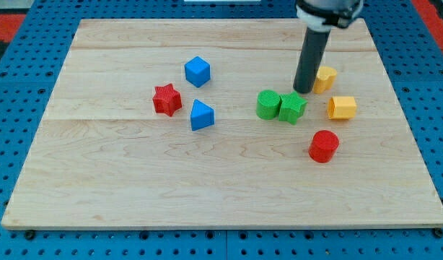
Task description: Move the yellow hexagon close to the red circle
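Observation:
A yellow hexagon lies at the board's right. The red circle lies just below and slightly left of it, a small gap apart. A second yellow block, shape unclear, lies above the hexagon, partly behind my rod. My tip is down on the board, touching or nearly touching that second yellow block's left side, and just above the green star. The tip is up and left of the yellow hexagon.
A green block touches the green star's left side. A blue cube, a blue triangle and a red star lie left of centre. The wooden board rests on a blue pegboard surface.

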Action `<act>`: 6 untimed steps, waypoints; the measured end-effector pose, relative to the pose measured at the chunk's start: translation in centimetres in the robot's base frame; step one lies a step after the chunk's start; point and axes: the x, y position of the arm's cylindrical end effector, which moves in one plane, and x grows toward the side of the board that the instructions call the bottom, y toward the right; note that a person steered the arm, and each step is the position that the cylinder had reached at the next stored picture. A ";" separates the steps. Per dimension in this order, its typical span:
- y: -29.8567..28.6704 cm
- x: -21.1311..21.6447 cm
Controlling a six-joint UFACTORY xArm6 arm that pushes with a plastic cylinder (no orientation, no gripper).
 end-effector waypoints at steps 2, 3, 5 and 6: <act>6.4 2.0; 5.9 4.5; 0.4 6.4; 0.5 4.2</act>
